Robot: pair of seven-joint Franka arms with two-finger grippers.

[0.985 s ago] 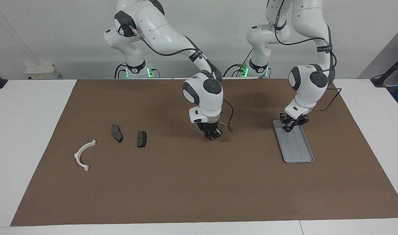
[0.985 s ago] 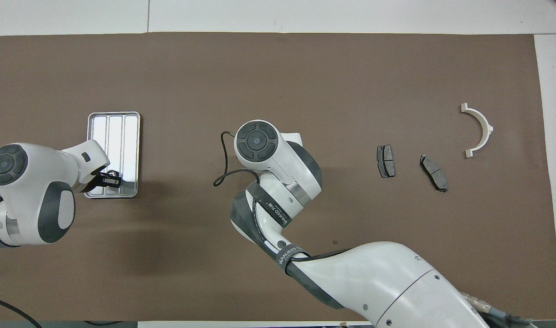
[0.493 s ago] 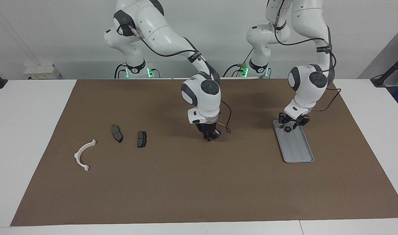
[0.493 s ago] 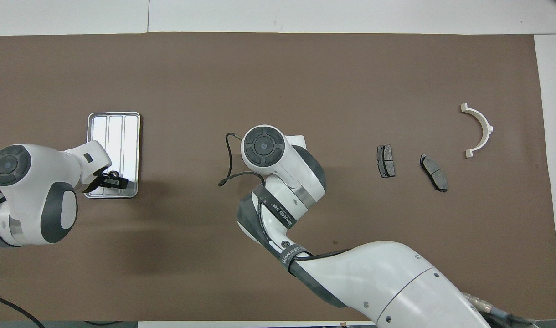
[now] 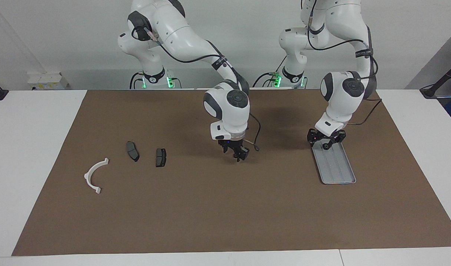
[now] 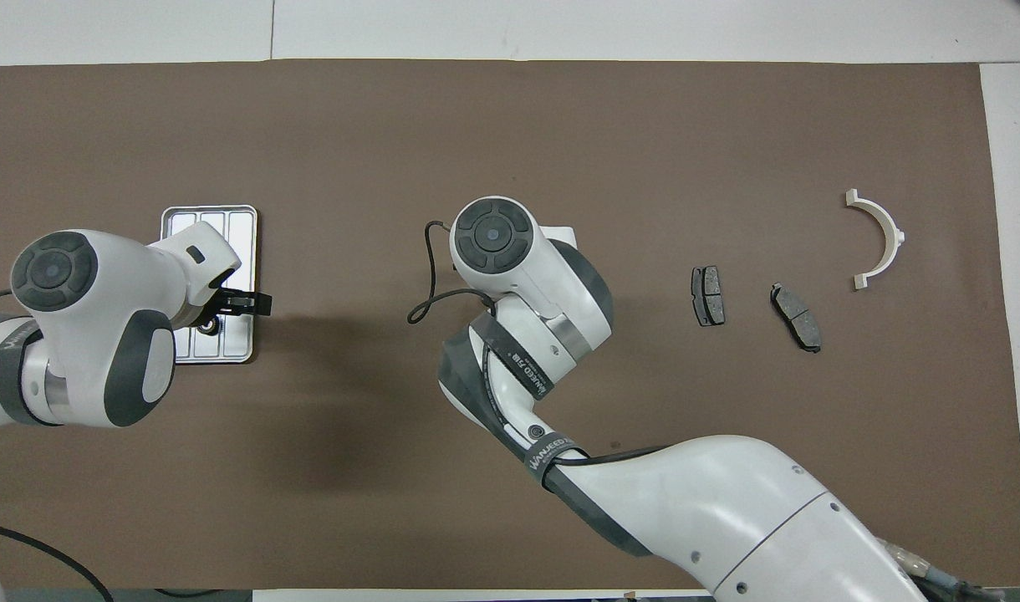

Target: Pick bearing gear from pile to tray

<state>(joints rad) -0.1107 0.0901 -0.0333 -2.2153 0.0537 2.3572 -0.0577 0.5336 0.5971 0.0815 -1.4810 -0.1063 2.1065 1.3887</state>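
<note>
Facing view: the tray [image 5: 338,170] lay at three o'clock from the middle of the brown mat [image 5: 210,214], lengthwise toward the robots. The left gripper [image 5: 325,142] hung low over the tray's twelve o'clock end, its jaws released and spread. That is probably the pose of a drop-off, kept low so a small round part would not bounce or roll out. What lay beneath could not be separated from the dark fingers here. The right gripper [image 5: 236,152] hovered just above bare mat near the centre, jaws also apart and holding nothing. The rest of the pile sat toward nine o'clock: two dark brake pads [image 5: 132,150] [image 5: 160,157] near each other, and the white bracket [image 5: 94,175] farther out at about eight o'clock. The right arm was likely placed between pile and tray to serve both.

Overhead view: this one settled the open question. A small dark ring, the bearing gear [image 6: 209,326], rested on the tray's ribbed floor at its six o'clock end, inside the rim [image 6: 188,219], with the left gripper [image 6: 244,303] above and beside it at about two o'clock. So the gear appeared delivered. The right gripper was hidden under its own wrist, which only the facing view got past. The pads [image 6: 708,295] [image 6: 796,316] and bracket [image 6: 878,238] lay toward three o'clock, untouched.
</note>
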